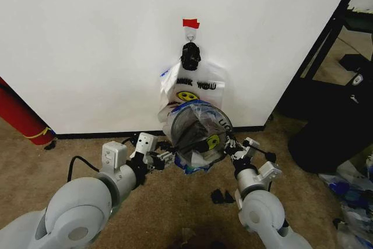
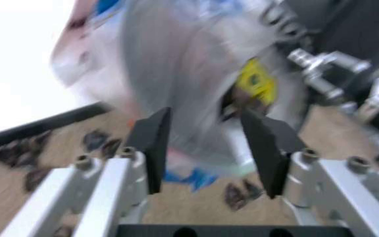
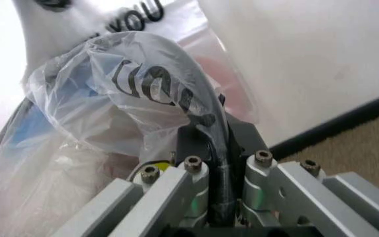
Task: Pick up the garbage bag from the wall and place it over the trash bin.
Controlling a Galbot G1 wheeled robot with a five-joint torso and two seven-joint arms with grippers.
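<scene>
The trash bin (image 1: 195,135) is tipped with its mouth facing me, low in front of the wall (image 1: 87,39). The see-through garbage bag (image 1: 201,109) with blue patches is draped over its rim. My right gripper (image 1: 231,144) is at the bin's right side, shut on the black rim (image 3: 219,148) with bag plastic (image 3: 110,84) bunched over it. My left gripper (image 1: 165,157) sits at the bin's left side; its fingers (image 2: 151,143) stand open with the bag-covered bin (image 2: 196,74) just ahead, apart from them.
A white "THANK YOU" smiley bag (image 1: 195,86) hangs on the hook (image 1: 190,48) under red tape (image 1: 190,23). A red cylinder (image 1: 20,115) leans at the left. A black frame (image 1: 326,33) and dark bulk (image 1: 332,135) stand on the right. Dark scraps (image 1: 221,196) lie on the carpet.
</scene>
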